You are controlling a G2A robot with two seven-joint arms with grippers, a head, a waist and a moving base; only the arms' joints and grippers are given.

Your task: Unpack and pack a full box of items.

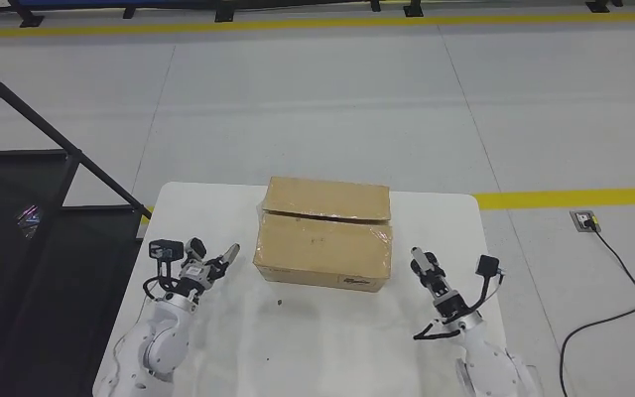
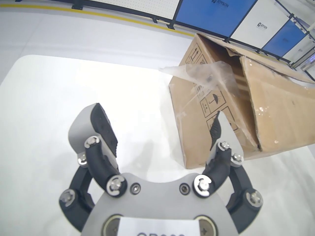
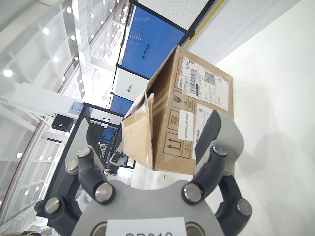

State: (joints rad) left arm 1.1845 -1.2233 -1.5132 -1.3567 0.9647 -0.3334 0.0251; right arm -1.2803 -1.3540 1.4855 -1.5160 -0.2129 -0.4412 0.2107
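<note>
Table (image 1: 327,337): left gripper (image 2: 158,111), right gripper (image 3: 151,124) agape

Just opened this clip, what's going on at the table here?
A cardboard box sits on the white table between the robot's two arms. Neither arm is handling anything: the left gripper and the right gripper sit on either side of the box, both open and apart from it. The top flaps are folded down but not sealed, and a strip of clear tape hangs loose at one end. Unpacking has not yet begun.
</note>
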